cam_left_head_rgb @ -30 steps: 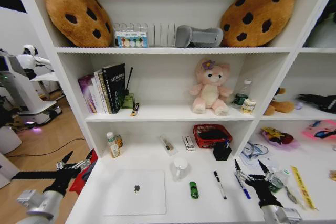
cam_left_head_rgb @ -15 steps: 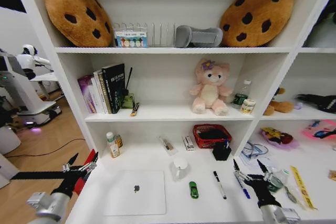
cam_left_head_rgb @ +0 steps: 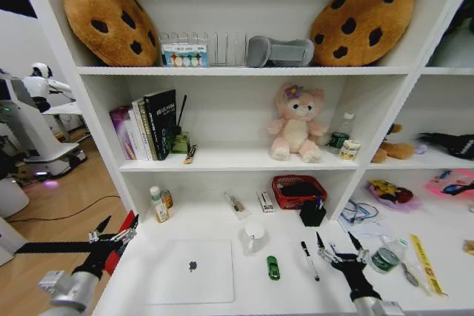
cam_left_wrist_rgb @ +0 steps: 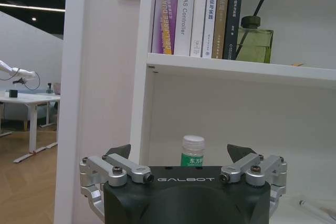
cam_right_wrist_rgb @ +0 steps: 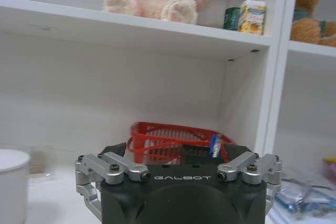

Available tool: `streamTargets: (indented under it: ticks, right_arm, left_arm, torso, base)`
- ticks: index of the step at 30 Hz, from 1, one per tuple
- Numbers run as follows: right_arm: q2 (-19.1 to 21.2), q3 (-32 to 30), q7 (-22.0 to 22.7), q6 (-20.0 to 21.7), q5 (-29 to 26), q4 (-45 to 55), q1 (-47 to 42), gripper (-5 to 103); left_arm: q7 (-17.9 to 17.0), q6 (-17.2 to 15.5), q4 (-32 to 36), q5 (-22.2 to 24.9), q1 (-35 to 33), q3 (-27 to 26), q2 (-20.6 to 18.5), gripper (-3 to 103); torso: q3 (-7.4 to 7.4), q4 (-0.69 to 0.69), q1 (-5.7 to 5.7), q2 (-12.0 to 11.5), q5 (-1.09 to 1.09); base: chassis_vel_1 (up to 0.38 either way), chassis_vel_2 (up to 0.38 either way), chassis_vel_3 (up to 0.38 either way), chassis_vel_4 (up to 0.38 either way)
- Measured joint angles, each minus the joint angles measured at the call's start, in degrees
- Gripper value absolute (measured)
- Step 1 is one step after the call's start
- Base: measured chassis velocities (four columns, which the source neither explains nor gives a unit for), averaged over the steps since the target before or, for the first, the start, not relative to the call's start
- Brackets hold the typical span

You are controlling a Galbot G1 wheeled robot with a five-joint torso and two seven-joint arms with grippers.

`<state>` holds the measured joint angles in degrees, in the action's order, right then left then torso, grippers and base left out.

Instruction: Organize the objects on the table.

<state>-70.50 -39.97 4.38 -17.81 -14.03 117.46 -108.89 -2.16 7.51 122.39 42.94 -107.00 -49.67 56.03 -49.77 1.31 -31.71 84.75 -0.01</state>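
Right gripper (cam_left_head_rgb: pixel 335 248) hovers spread wide above the pens (cam_left_head_rgb: pixel 309 260) (beside toy car (cam_left_head_rgb: pixel 273 267)). Left gripper (cam_left_head_rgb: pixel 112 232) spread too, off the table (cam_left_head_rgb: pixel 296 294) edge near laptop (cam_left_head_rgb: pixel 191 271)

Surface (cam_left_head_rgb: pixel 222 312): one laptop (cam_left_head_rgb: pixel 190 271), one white mug (cam_left_head_rgb: pixel 254 237), one green toy car (cam_left_head_rgb: pixel 273 267), one black pen (cam_left_head_rgb: pixel 309 259), one red basket (cam_left_head_rgb: pixel 296 189), one yellow ruler (cam_left_head_rgb: pixel 426 263). Top shelf: two cookie cushions, left (cam_left_head_rgb: pixel 109 17) and right (cam_left_head_rgb: pixel 363 18). Middle shelf: one pink plush toy (cam_left_head_rgb: pixel 297 121), one row of books (cam_left_head_rgb: pixel 147 124). Grippers: two, left gripper (cam_left_head_rgb: pixel 112 232) and right gripper (cam_left_head_rgb: pixel 335 248), both with fingers spread.
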Motion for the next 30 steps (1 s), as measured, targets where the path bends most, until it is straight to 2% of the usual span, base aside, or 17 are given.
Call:
streamTargets:
  ticks: [3, 4, 6, 19, 24, 30]
  right_arm:
    - [-1.04, 2.50, -1.54, -0.93, 0.94, -0.42, -0.15, 100]
    - [-2.63, 5.94, -2.61, -1.86, 2.88, -0.27, -0.56, 100]
    - [-3.19, 6.81, -2.60, -2.00, 3.44, -0.04, -0.90, 100]
    - [-6.02, 12.35, -1.82, -3.79, 7.77, -2.45, -3.07, 100]
    - [-8.17, 15.80, -0.21, -3.80, 10.92, -5.76, -0.57, 100]
    - [-9.54, 17.79, 1.22, -2.30, 11.76, -9.23, 2.55, 100]
  left_arm:
    - [-0.01, -0.01, 0.01, 0.01, 0.00, 0.00, -0.01, 100]
    - [-0.02, -0.03, 0.02, 0.02, -0.01, -0.01, -0.02, 100]
    - [-0.03, -0.03, 0.02, 0.02, -0.01, -0.01, -0.03, 100]
    - [-0.04, -0.06, 0.02, 0.04, -0.01, -0.02, -0.04, 100]
    - [-0.04, -0.06, 0.02, 0.04, -0.01, -0.02, -0.04, 100]
    - [-0.04, -0.06, 0.02, 0.05, -0.01, -0.02, -0.04, 100]
  torso:
    - [0.00, 0.00, 0.00, 0.00, 0.00]
    - [0.00, 0.00, 0.00, 0.00, 0.00]
    - [0.00, -0.01, 0.00, 0.00, 0.00]
    - [0.00, 0.00, 0.00, 0.00, -0.01]
    - [0.00, 0.00, 0.00, 0.00, 0.00]
    - [0.00, 0.00, 0.00, 0.00, 0.00]
  base:
    - [0.000, 0.000, 0.000, 0.000]
    - [0.000, 0.000, 0.000, 0.000]
    - [0.000, 0.000, 0.000, 0.000]
    - [0.000, 0.000, 0.000, 0.000]
    - [0.000, 0.000, 0.000, 0.000]
    - [0.000, 0.000, 0.000, 0.000]
